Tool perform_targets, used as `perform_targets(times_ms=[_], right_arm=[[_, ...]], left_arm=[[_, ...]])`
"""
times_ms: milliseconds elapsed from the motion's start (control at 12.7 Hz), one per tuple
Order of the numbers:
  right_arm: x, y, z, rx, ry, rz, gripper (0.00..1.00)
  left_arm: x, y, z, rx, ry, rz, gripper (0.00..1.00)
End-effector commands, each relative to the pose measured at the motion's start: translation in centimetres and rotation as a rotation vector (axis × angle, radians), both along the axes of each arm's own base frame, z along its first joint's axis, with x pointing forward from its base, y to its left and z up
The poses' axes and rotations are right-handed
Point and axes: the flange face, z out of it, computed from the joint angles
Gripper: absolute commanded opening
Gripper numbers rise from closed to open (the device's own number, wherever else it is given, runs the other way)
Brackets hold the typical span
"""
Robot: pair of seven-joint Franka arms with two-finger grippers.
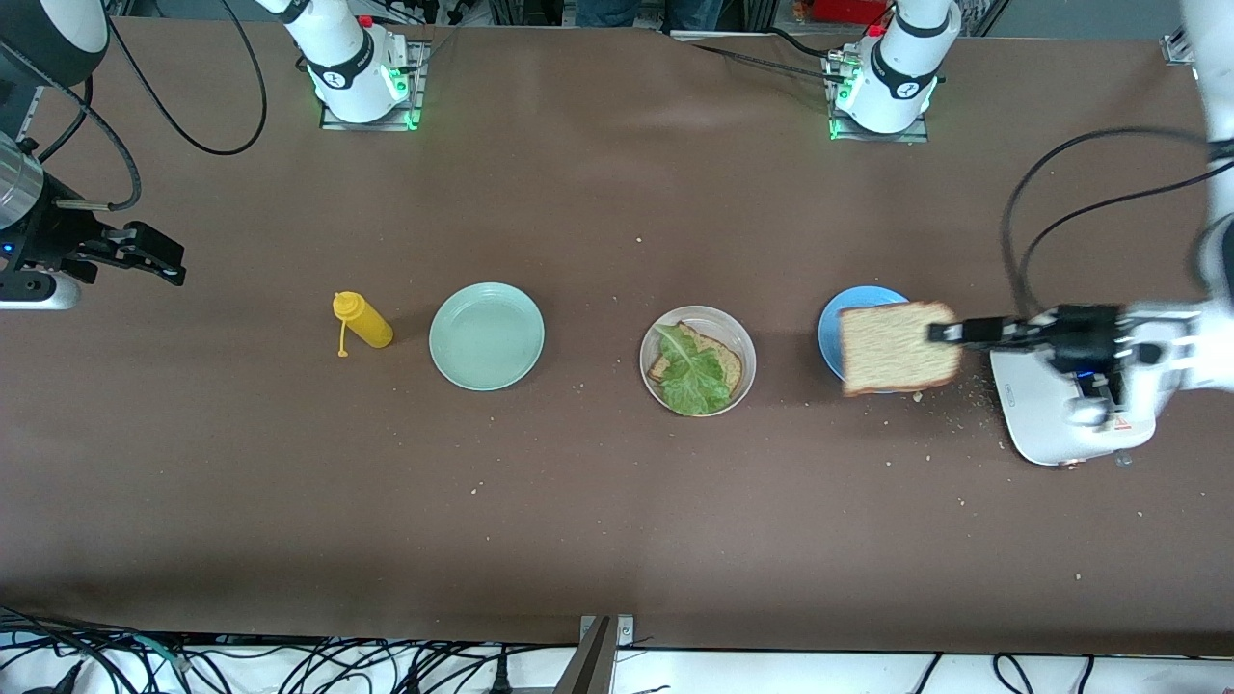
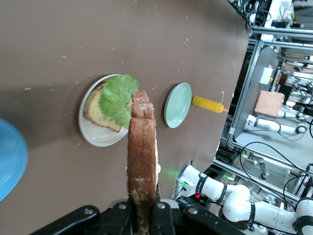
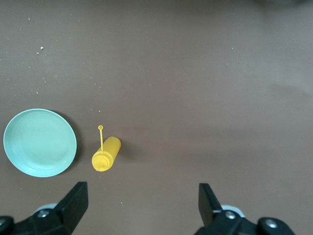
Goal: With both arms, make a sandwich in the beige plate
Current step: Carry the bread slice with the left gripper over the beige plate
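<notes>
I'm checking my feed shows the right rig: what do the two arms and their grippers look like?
Both arms are glossy white with black bands, on bases lit green, trailing black cables. The left gripper is black with slim fingers on a white wrist. The right gripper is black too, with a silver cylinder at its wrist.

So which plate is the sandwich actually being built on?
Three round plates lie in a row across the middle of the brown table. The beige plate is the middle one, between the mint-green plate and the blue plate. It alone holds food: toast under a lettuce leaf.
</notes>
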Motion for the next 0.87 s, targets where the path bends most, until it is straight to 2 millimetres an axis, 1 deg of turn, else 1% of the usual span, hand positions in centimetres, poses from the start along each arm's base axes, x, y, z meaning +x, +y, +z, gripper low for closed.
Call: perform_targets(times_ms=[0,79,158,316,395,474,553,711,790], right_arm=[[-0.8,-0.5,-0.1,0.017,0.038,0.002,1.00],[-0.9,-0.6,-0.1,0.014,0.043,0.000,1.00],[-0.9,-0.6,-0.1,0.011,0.045,0.002,1.00],[-1.3,-0.5,-0.7,0.008,0.086,0.001,1.00],[-1.2,-0.5,-0.9,0.008,0.087,0.003,1.00],[-1.1,-0.4,-0.7,0.009,0.084,0.018,1.00],[-1.2,-0.3,-0.8,0.008,0.087,0.024,1.00],[-1.1,-0.2,-1.0,0.007,0.087,0.026,1.00],[-1.2,-0.3,-1.0,0.006,0.092,0.024,1.00]], left_arm=[[-2.8,-5.7,-5.9,-0.113,-0.031,-0.018,0.00],[-3.9,-7.7,-7.9,-0.115,-0.037,-0.026,0.00],[-4.8,-9.3,-9.3,-0.106,-0.052,-0.033,0.00],[-6.0,-12.0,-12.3,-0.081,-0.067,-0.049,0.00],[-6.3,-13.0,-13.4,-0.079,-0.057,-0.054,0.00],[-6.3,-14.4,-13.6,-0.085,-0.061,-0.041,0.00],[-6.4,-15.3,-14.3,-0.076,-0.064,-0.032,0.00],[-6.8,-17.0,-16.6,-0.053,-0.055,-0.035,0.00],[-6.9,-17.8,-16.9,-0.042,-0.060,-0.035,0.00]])
